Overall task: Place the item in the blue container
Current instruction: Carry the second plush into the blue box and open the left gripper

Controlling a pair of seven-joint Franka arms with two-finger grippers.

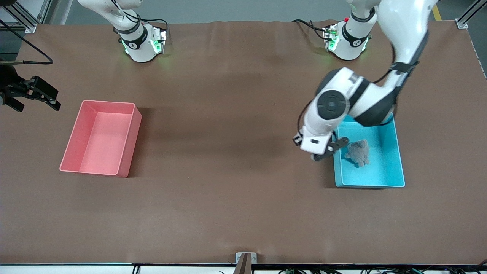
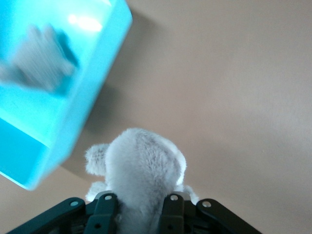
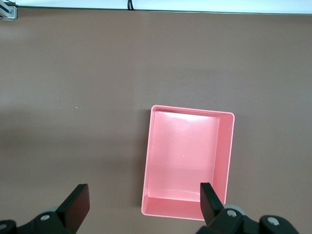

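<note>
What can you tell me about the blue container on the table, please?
The blue container is a light blue, open-top rectangular bin of smooth plastic, sitting upright on the brown table toward the left arm's end. A grey plush toy lies inside on its floor. The left claw, shut on a second grey plush, hangs at the rim of one long wall.

Container [image 1: 397,152] [image 2: 92,92] sits on desk [image 1: 228,152] twd left arm's end. Plush toy [image 1: 357,153] [image 2: 41,61] lies in container, by the wall twd right arm's end. Left end effector [image 1: 323,152] is over desk just beside that same wall, outside it, w/ second plush toy [image 2: 141,175] clamped betw. its fingers. Other bin [image 1: 129,148] [image 3: 224,156] is well apart from container, twd right arm's end, about as near front cam. Right end effector [image 1: 34,93] [image 3: 141,204], fingers spread, waits farther still from container, over desk past other bin.
</note>
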